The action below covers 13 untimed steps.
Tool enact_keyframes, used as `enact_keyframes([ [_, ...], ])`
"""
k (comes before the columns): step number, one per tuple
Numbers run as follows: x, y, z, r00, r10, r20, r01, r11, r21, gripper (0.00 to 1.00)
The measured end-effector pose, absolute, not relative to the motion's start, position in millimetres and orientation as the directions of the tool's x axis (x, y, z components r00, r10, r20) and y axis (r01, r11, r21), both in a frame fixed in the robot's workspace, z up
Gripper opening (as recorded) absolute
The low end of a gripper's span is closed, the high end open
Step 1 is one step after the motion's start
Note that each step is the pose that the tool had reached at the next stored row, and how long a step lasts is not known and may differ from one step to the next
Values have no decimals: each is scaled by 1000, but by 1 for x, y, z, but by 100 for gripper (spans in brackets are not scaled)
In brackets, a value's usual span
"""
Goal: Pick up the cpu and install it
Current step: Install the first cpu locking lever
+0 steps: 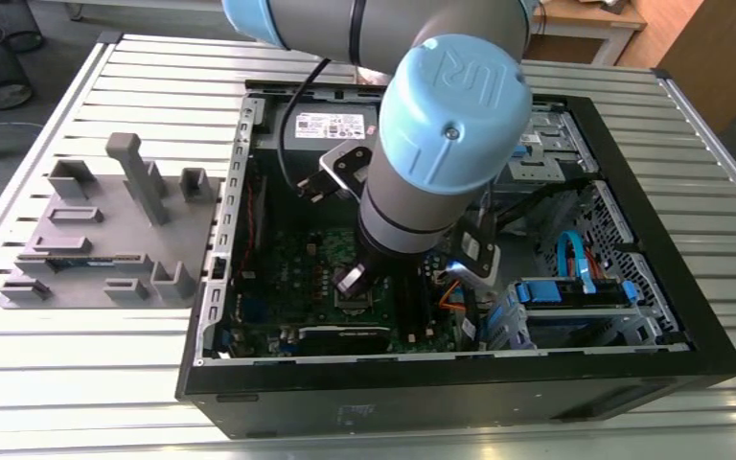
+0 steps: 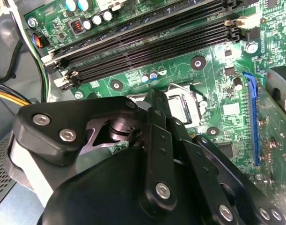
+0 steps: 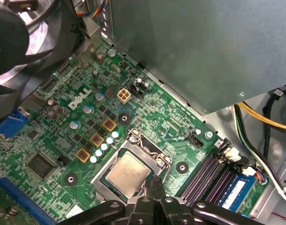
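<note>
Exterior view, left to right: a grey fixture tray [image 1: 87,240] sits at the left of the frame on the slatted table [image 1: 74,383]. At centre, my arm reaches into the open computer case [image 1: 471,383], with its gripper [image 1: 353,280] low over the green motherboard [image 1: 279,278]. Blue cables [image 1: 579,264] cross the right of the frame.

In the first wrist view the cpu [image 3: 128,172] lies flat, silver top up, inside the socket frame [image 3: 142,142]. I judge it to be resting in the socket, not carried. The fingers [image 3: 159,192] are drawn together with nothing between them. Their tips are just beside the chip's edge, on the side facing the memory slots [image 3: 206,176]. The chip is square, so it has no long axis.
</note>
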State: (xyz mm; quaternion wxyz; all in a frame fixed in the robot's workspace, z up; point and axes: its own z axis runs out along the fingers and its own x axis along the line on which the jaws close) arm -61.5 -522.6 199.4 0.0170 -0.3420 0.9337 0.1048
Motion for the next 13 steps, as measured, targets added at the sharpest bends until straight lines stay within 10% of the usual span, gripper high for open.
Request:
enact_keyframes([
  [13, -61, -523, 190, -765, -635, -103, -642, 744, 184, 11],
])
